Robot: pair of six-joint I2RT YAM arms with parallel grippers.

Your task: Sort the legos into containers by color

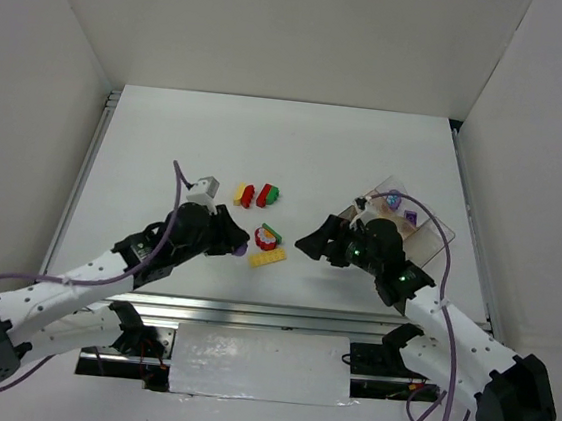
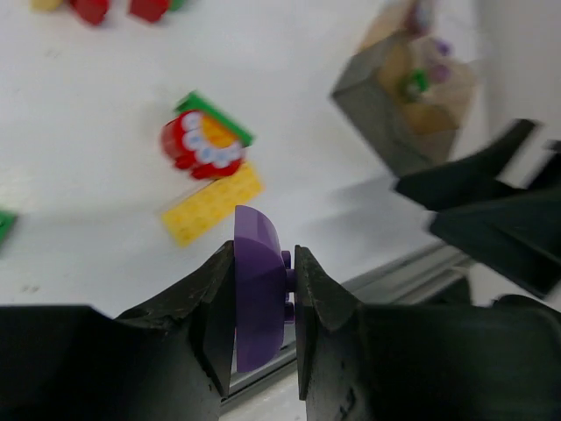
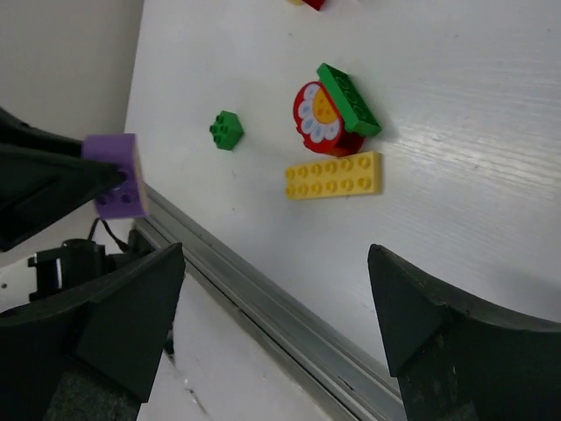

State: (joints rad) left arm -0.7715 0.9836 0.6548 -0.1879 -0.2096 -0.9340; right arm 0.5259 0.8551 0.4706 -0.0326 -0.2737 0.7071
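My left gripper (image 1: 240,242) is shut on the round purple piece (image 2: 259,289), held edge-up between the jaws above the table; it also shows in the right wrist view (image 3: 116,174). My right gripper (image 1: 310,242) is open and empty, facing the left one across the bricks, its jaws wide apart (image 3: 276,289). Between them lie the flat yellow studded plate (image 1: 267,257) and a red flower piece (image 1: 268,235) with a green plate (image 3: 348,99) leaning on it. A small green brick (image 3: 227,130) lies near the left gripper. The clear organizer box (image 1: 422,228) sits at the right, partly hidden by the right arm.
A yellow brick (image 1: 238,194), a red brick (image 1: 248,196) and a red-and-green brick (image 1: 267,195) sit in a row farther back. Purple and green pieces show inside the box (image 2: 412,83). A metal rail (image 1: 250,313) runs along the near table edge. White walls enclose the table.
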